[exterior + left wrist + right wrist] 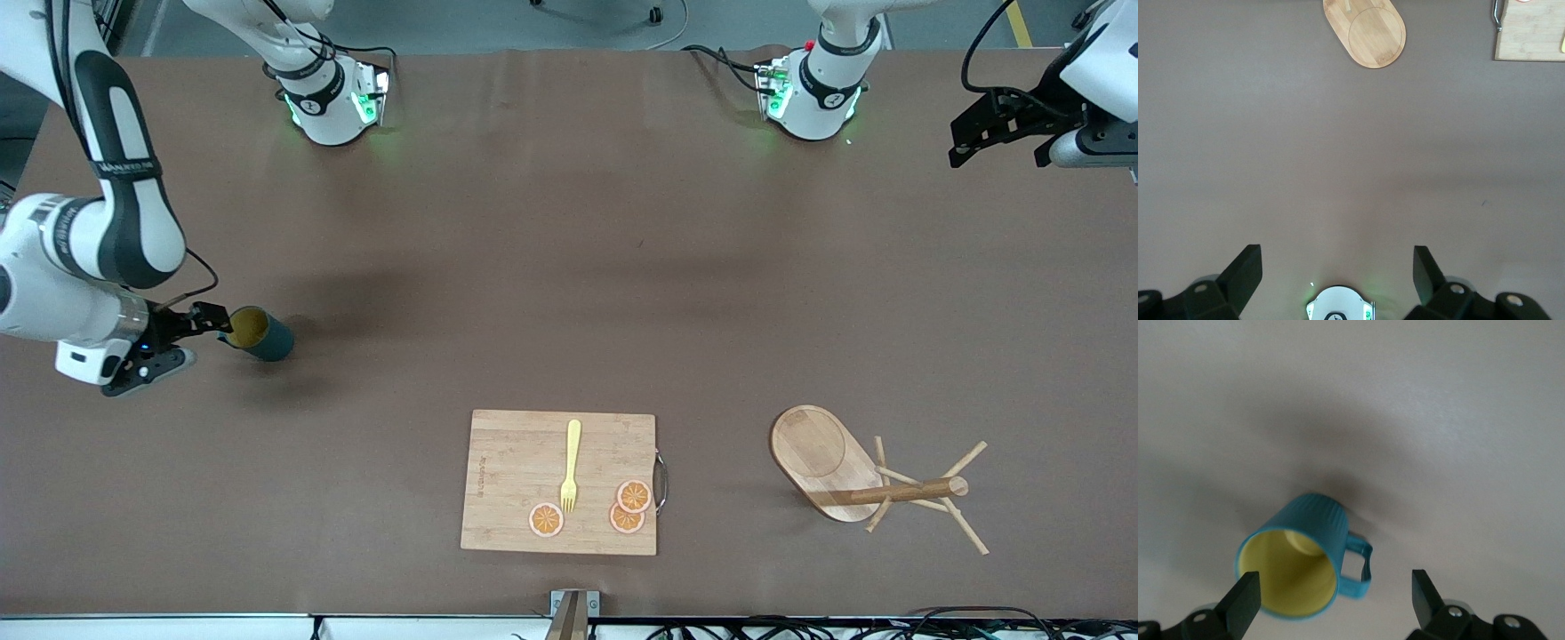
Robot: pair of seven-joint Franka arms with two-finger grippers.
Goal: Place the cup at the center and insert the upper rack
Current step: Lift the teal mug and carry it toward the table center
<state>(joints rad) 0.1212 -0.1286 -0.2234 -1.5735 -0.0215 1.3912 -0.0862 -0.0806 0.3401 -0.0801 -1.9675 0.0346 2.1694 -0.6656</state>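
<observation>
The dark teal cup (260, 333) stands upright on the table toward the right arm's end, its yellow mouth facing my right gripper (196, 338). In the right wrist view the cup (1305, 560) sits between the wide-open fingers of that gripper (1331, 593), handle to one side, not gripped. The wooden mug tree (853, 476) stands upright toward the left arm's end, post and pegs up off the table; its oval base (1371, 30) shows in the left wrist view. My left gripper (1000, 147) waits open and empty, raised near its base (1337, 270).
A rectangular bamboo cutting board (560, 480) lies near the front camera with a yellow fork (571, 464) and three orange slices (633, 496) on it; its corner shows in the left wrist view (1531, 33). Brown table (569, 267) spreads between the cup and the mug tree.
</observation>
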